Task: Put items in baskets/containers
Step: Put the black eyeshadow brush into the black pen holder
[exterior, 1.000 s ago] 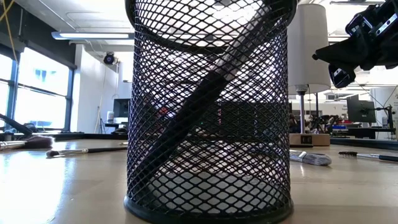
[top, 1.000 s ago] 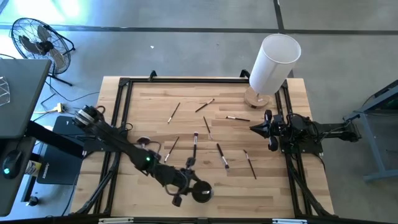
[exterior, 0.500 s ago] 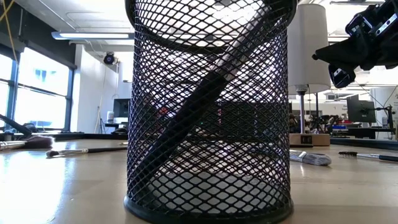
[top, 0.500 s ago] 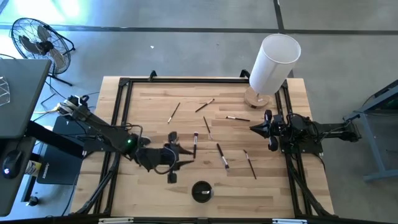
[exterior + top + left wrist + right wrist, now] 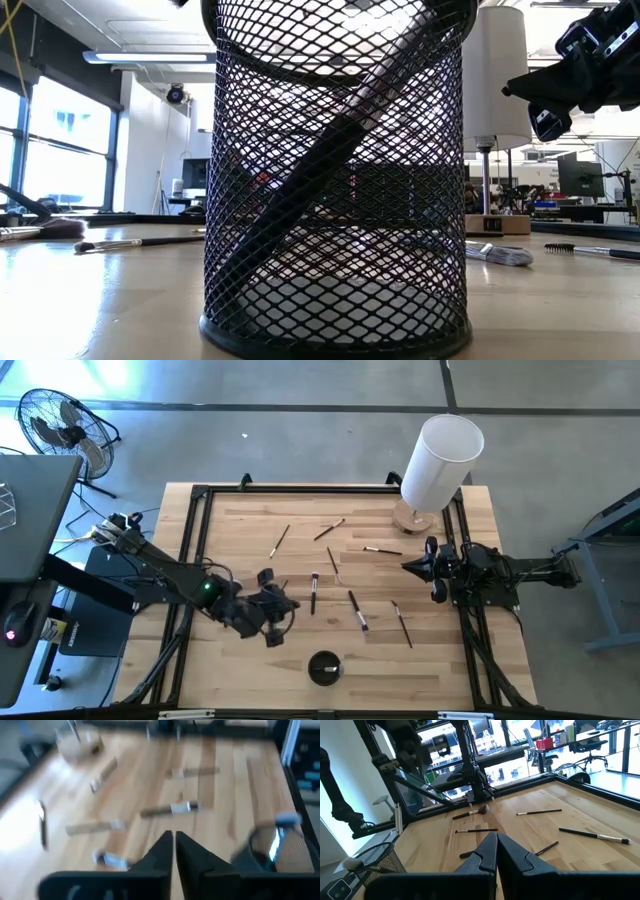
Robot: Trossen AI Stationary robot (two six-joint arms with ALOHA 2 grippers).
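Note:
Several thin makeup brushes lie scattered on the wooden table, among them one with a pinkish tip [image 5: 314, 592] and a dark one [image 5: 357, 610]. The small round black mesh cup [image 5: 323, 667] stands near the table's front edge. In the low view a dark brush [image 5: 330, 160] leans inside the cup [image 5: 335, 300]. My left gripper [image 5: 274, 608] hangs over the table's left middle, above and to the left of the cup. Its fingers [image 5: 173, 842] are shut with nothing showing between them. My right gripper [image 5: 410, 567] waits shut at the right edge.
A tall white cylinder [image 5: 440, 455] on a wooden base stands at the far right corner. A black metal frame [image 5: 195, 520] runs around the table. A floor fan [image 5: 60, 425] and a dark cabinet stand beyond the left edge.
My left gripper has left the place beside the black cup at the front edge. It has gone toward the far and left side and now hangs over the brushes in the table's left middle. The cup and the brush inside it have stayed put.

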